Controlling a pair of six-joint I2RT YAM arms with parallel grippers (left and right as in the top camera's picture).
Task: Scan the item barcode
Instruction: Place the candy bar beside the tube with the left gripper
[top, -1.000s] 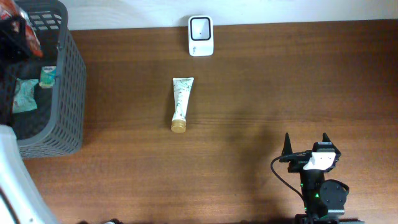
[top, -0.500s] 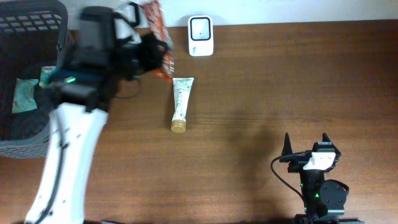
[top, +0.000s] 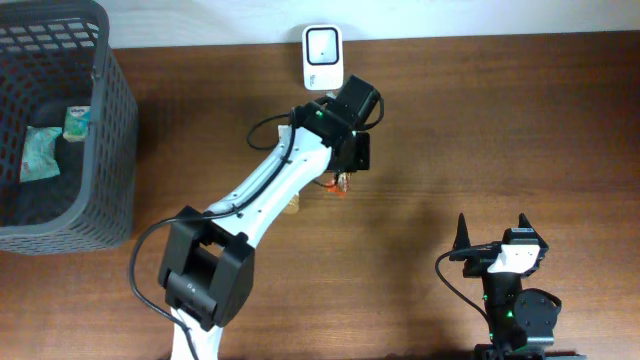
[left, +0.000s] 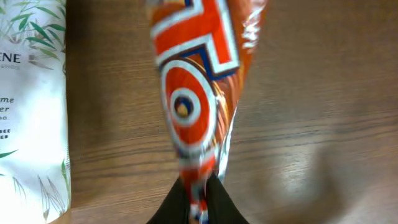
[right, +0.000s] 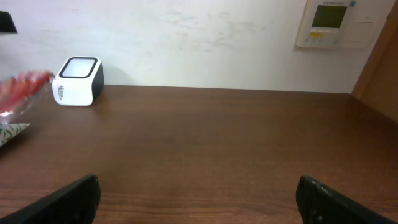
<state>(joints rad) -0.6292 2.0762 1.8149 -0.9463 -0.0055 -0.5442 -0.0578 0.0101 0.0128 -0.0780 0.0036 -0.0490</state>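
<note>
The left arm (top: 265, 182) is a long white link with rounded edges, capped in black at both ends: a boxy joint (top: 205, 278) at one end, a squared wrist block (top: 352, 105) at the other. A thin black cable (top: 134, 270) loops out beside the boxy joint. The right arm (top: 518, 305) is black, with a white plate (top: 515, 258) on top and a small green light (top: 503, 312). A second cable (top: 438, 265) curves along its side. Its jaws are black and taper to points.

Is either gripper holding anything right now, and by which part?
Left gripper pinches the orange packet by its middle; right gripper is open, holding nothing.
</note>
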